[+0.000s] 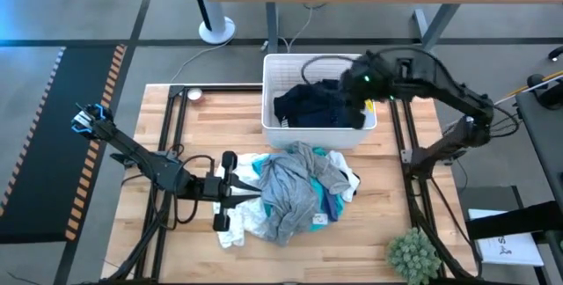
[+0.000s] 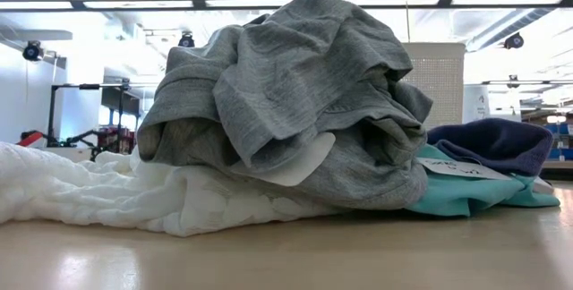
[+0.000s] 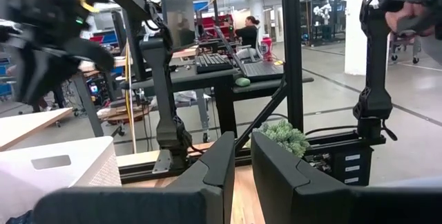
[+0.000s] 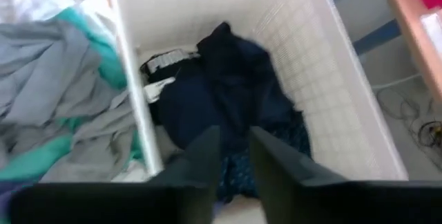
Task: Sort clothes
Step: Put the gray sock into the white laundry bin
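Above the white plastic bin (image 1: 274, 91) we see the right gripper (image 4: 231, 156) hanging with its fingers drawn narrow, only a slim gap between them and nothing held. Directly beneath it a dark navy garment (image 4: 221, 89) lies bunched inside the bin, with a black-and-white piece (image 4: 160, 63) showing at its left edge. Just outside the bin wall on the wooden table (image 1: 211, 113) lies the pile of clothes: a grey garment (image 1: 288, 188) on top, turquoise fabric (image 2: 466, 196) and a white quilted piece (image 2: 98, 196) under it, and a dark purple-blue one (image 2: 501, 145) beside. The left gripper (image 1: 230, 190) hovers well above the left side of that pile, fingers almost together and empty in its wrist view, pointing toward a small green plant (image 3: 283, 135) at the table corner.
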